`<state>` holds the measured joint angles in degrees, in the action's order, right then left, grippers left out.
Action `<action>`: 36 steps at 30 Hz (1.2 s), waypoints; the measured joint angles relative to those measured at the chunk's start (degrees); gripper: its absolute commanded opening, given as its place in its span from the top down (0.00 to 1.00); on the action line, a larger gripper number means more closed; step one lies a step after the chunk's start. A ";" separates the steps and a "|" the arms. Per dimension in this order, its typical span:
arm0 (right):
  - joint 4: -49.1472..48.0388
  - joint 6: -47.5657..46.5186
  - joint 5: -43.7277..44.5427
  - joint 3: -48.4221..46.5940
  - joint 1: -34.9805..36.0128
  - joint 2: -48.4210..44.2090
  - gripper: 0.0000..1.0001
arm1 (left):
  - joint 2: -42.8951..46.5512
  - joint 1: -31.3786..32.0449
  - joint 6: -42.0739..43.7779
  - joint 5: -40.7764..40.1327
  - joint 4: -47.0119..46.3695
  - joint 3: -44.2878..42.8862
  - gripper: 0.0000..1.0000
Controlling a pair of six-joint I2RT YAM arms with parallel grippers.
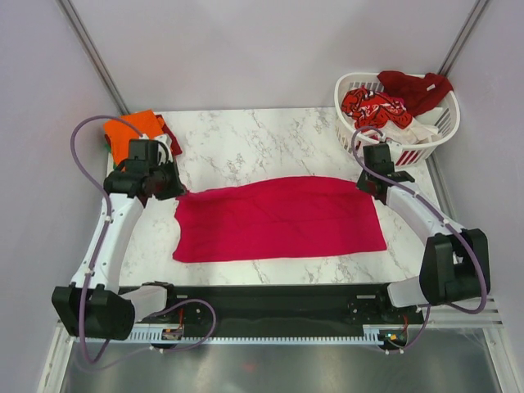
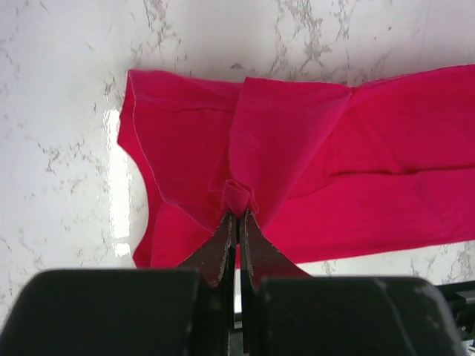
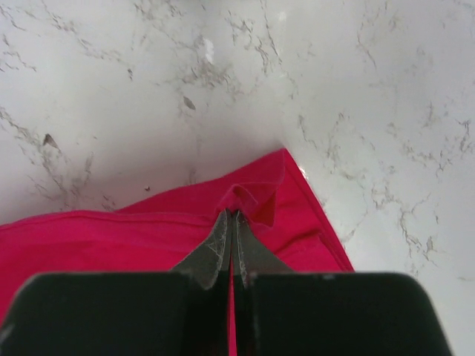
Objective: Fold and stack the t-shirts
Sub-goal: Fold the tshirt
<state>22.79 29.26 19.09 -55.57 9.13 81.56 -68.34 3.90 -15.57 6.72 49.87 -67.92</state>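
Observation:
A plain magenta-red t-shirt (image 1: 278, 219) lies folded lengthwise across the middle of the marble table. My left gripper (image 1: 173, 190) is shut on a pinch of its cloth at the far left corner; the left wrist view shows the fabric (image 2: 312, 163) bunched at the fingertips (image 2: 238, 212). At the shirt's far right corner my right gripper (image 1: 366, 185) is shut on a pinch of cloth too, with the hem (image 3: 289, 200) lifted at the tips (image 3: 231, 213). An orange t-shirt (image 1: 131, 129) lies folded at the far left corner of the table.
A white slatted basket (image 1: 434, 139) stands at the far right corner, holding a red-patterned shirt (image 1: 372, 106), a dark red one (image 1: 416, 86) and some white cloth. Grey walls close in the table on both sides. The arm bases sit at the near edge.

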 measured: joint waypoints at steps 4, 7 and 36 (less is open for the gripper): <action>0.96 0.81 0.02 2.84 0.00 -1.73 1.00 | 4.50 0.04 -0.02 0.39 1.53 3.19 0.98; 1.49 1.27 0.15 4.66 -0.04 -2.91 1.00 | 7.08 0.09 -0.17 0.46 2.67 4.59 0.98; 4.63 5.46 1.01 15.98 -2.49 -10.75 0.24 | 8.26 0.09 -2.14 1.33 11.34 8.44 0.98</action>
<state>27.42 34.72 20.10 -39.59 6.63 70.81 -60.07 3.99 -17.72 8.05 61.21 -59.48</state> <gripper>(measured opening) 0.291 0.033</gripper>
